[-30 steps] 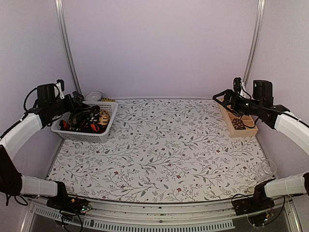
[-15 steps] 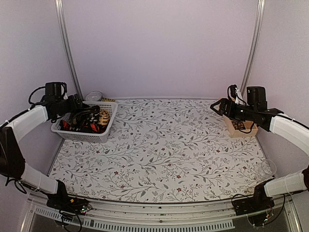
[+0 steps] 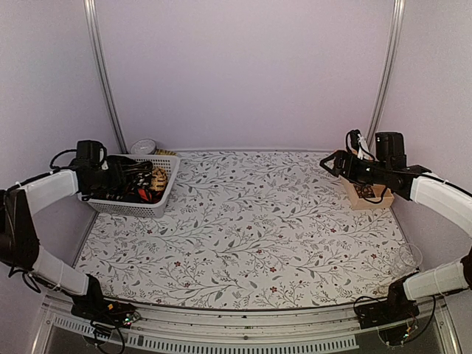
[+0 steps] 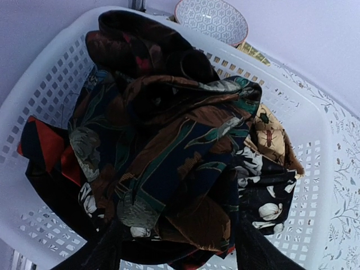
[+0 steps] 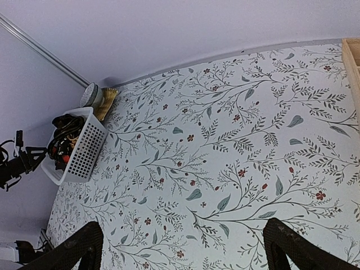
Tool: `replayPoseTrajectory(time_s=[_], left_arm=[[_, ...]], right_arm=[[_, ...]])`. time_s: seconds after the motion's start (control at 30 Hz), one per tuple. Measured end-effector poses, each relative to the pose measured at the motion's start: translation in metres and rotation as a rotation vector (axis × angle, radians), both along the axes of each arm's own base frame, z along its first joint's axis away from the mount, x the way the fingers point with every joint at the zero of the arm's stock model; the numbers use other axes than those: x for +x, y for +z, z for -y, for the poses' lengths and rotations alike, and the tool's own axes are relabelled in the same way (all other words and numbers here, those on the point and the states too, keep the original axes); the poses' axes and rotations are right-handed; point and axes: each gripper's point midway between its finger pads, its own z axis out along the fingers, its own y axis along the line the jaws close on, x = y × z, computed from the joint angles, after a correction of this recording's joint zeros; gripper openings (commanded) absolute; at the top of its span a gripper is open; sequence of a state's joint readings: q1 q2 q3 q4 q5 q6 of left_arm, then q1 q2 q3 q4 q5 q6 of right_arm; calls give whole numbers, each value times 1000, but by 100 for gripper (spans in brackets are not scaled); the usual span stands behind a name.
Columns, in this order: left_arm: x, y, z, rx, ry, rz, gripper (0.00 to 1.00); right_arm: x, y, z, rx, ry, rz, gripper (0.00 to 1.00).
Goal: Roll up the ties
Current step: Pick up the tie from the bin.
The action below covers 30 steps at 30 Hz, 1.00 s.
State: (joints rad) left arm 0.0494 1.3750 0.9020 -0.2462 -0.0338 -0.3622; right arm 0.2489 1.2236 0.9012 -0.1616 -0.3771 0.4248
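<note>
1. Ties (image 4: pixel 169 152) heaped in basket (image 4: pixel 45 79), at 10 o'clock on surface (image 3: pixel 251 221); likely stock awaiting a pick.
2. Tangled, no single long axis; one brown-navy band runs about 1 to 7 o'clock in left wrist view.
3. Left tool (image 4: pixel 175 236): fingers apart, straddling heap, probably for a pick.
4. Right tool (image 5: pixel 183 236): wide apart, empty, at 2 o'clock, likely waiting.

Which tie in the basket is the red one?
The red tie low against the basket wall, half under the pile; the others are brown-patterned, tan, or black with white flowers.

Pale lilac walls (image 3: pixel 243 74) enclose a table (image 3: pixel 243 221) covered in leafy floral cloth, evenly lit.
</note>
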Motion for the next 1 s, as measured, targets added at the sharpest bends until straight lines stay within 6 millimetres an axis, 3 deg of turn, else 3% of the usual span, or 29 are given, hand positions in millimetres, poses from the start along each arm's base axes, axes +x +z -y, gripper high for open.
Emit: replayPoseTrajectory(time_s=[0.33,0.5,0.63,0.87,1.0], left_arm=[[2,-18,-6,0,14,-46,61],[10,-13,-3,-17,0,-40,76],[18,9,14,-14,-53,14,85],[45,50,75,32,-221,81,84],[53,36,93,68,-266,33,83]], right_arm=[[1,-5,-4,-1,9,-11,100],[1,-5,-4,-1,9,-11,100],[1,-5,-4,-1,9,-12,100],[1,-8,-4,-3,10,-18,100],[1,-8,-4,-3,10,-19,100]])
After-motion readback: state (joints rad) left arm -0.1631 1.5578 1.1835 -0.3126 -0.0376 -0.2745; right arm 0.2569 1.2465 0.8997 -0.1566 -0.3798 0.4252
